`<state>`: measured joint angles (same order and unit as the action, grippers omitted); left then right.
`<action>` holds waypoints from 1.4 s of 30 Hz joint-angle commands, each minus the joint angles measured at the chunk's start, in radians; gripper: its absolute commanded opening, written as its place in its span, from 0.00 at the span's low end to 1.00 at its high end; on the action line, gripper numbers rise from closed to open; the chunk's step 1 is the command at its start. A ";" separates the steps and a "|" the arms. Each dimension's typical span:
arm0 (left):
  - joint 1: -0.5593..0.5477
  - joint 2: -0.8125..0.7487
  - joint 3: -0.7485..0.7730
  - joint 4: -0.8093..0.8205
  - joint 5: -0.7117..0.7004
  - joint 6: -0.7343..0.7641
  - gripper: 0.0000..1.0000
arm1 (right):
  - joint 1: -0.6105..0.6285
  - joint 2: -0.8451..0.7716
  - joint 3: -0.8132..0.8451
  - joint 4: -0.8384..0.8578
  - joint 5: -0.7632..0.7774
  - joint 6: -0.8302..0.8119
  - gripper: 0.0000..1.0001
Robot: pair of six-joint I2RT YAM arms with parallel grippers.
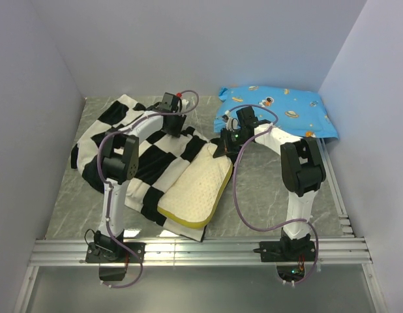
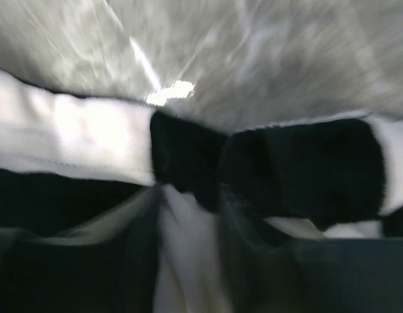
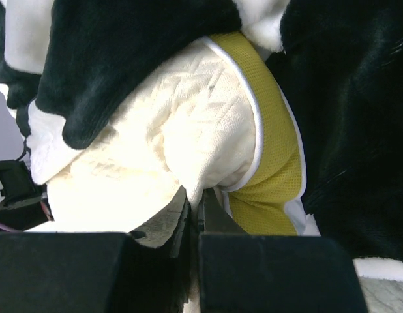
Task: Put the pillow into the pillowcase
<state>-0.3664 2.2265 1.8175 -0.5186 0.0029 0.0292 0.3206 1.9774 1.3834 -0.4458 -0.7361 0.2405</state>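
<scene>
Near edge: both arm bases on the rail.

The pillow (image 1: 192, 189) lies just beyond, cream and dotted with an olive-yellow side. Its near end rests on top of the pillowcase (image 1: 156, 160). Its far end runs up against the case's black and white folds. How much of it is inside I cannot tell from above.

Pillowcase is spread rumpled across the left and middle of the tabletop (image 1: 267, 189), reaching toward the far left corner.

Right hand (image 1: 222, 149) is at the pillow's far right corner. The wrist view shows its fingers pressed together, pinching cream pillow fabric. Dark plush case fabric drapes over and beside that corner.

Left hand (image 1: 173, 122) is farther back, down on the case's far edge. Its wrist view is blurred. A white fold sits between two dark finger shapes, and I cannot tell if it is gripped or free.

Far right: blue cartoon-print pillow (image 1: 286, 107) against the back wall, apart from the case.
</scene>
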 commanded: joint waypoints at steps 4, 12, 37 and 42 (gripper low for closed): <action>-0.008 -0.020 0.043 -0.112 0.176 -0.020 0.18 | 0.008 -0.034 0.012 0.058 -0.025 -0.004 0.00; -0.212 -0.209 -0.119 0.075 0.497 -0.217 0.00 | 0.024 -0.015 0.060 0.093 -0.026 0.051 0.00; 0.049 -0.104 0.063 -0.020 0.023 0.043 0.64 | 0.009 -0.061 0.019 0.033 -0.023 -0.015 0.00; 0.076 0.016 0.172 -0.108 0.029 0.097 0.60 | 0.009 -0.055 0.025 0.027 -0.023 -0.018 0.00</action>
<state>-0.2790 2.1822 1.9354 -0.5232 0.0517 0.0616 0.3275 1.9774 1.3895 -0.4335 -0.7460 0.2443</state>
